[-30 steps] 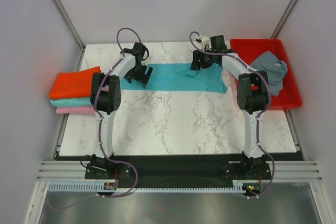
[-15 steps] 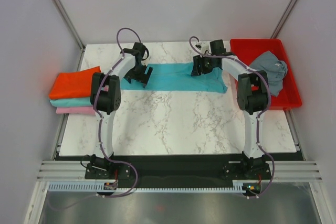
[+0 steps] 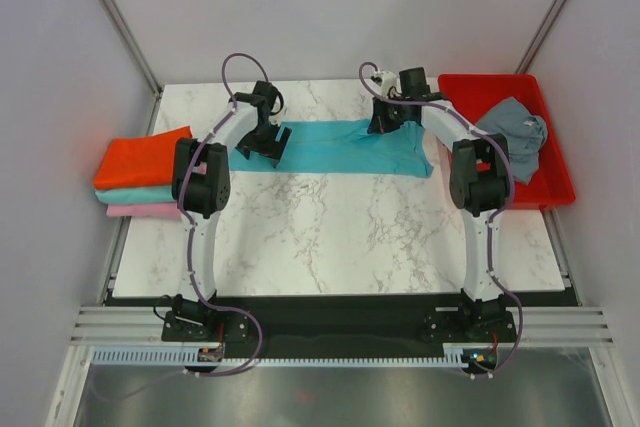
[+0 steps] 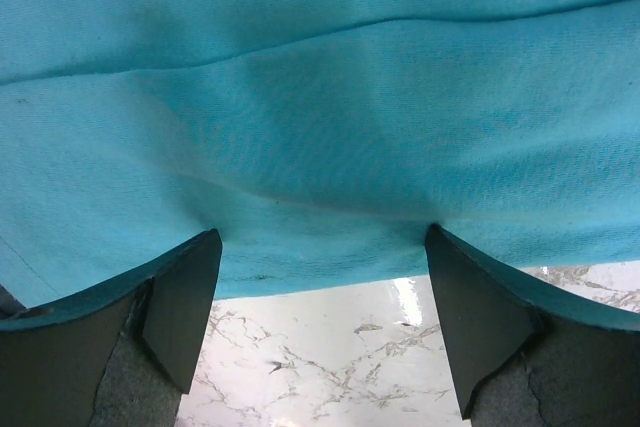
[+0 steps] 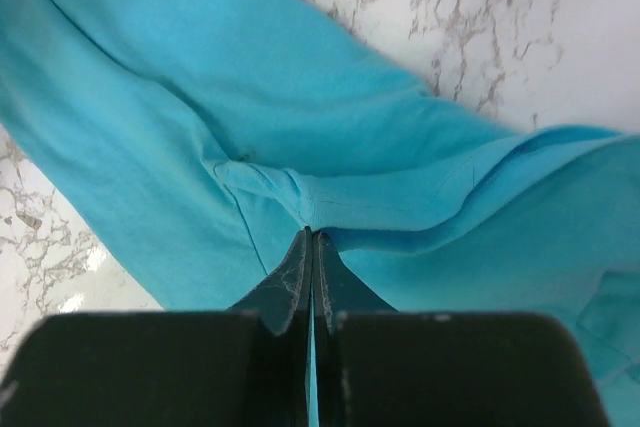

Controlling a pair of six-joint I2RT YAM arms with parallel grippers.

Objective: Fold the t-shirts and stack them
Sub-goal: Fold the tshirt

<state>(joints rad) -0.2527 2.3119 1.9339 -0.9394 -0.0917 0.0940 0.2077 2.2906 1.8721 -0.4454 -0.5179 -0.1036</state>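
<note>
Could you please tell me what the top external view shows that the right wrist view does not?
Only the top external view shows the folded stack at far left and the red tray holding the grey t-shirt. Only the right wrist view shows the right end effector shut on a fold of cloth. Both show the turquoise t-shirt on the marble table.

Turquoise t-shirt (image 3: pixel 340 147) lies stretched flat; grey t-shirt (image 3: pixel 515 132) crumpled.

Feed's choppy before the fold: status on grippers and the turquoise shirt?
Right gripper shut on turquoise t-shirt. Left gripper open at its edge, nothing held. No obstruction seen.
</note>
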